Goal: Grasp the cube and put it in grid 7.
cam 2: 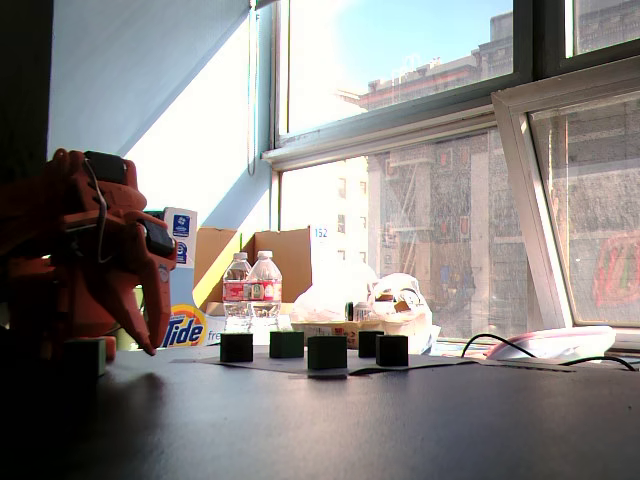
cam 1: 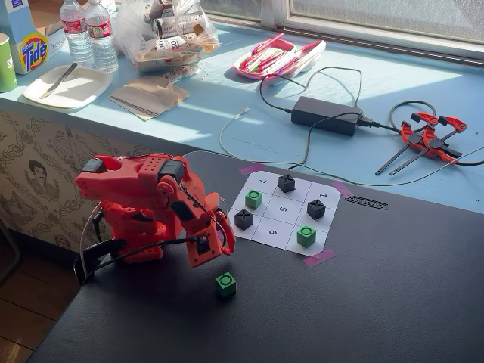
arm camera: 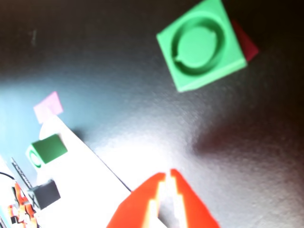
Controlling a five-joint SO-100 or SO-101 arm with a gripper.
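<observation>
A loose bright-green cube (cam 1: 225,283) sits on the black table, off the paper grid, below its lower left corner. In the wrist view this cube (arm camera: 202,45) lies at the upper right, ahead of the fingertips and apart from them. My red gripper (cam 1: 215,257) hangs just above and left of it, tips down, shut and empty; it also shows in the wrist view (arm camera: 167,176) and at the left of a fixed view (cam 2: 150,340). Grid 7 (cam 1: 263,181) is the bare far-left corner cell of the white grid.
On the grid stand two green cubes (cam 1: 253,199) (cam 1: 306,236) and three black cubes (cam 1: 286,182) (cam 1: 316,209) (cam 1: 243,219). Pink tape (cam 1: 318,257) holds the corners. Behind, a blue shelf carries a power brick (cam 1: 326,115), cables, clamps (cam 1: 431,136) and bottles.
</observation>
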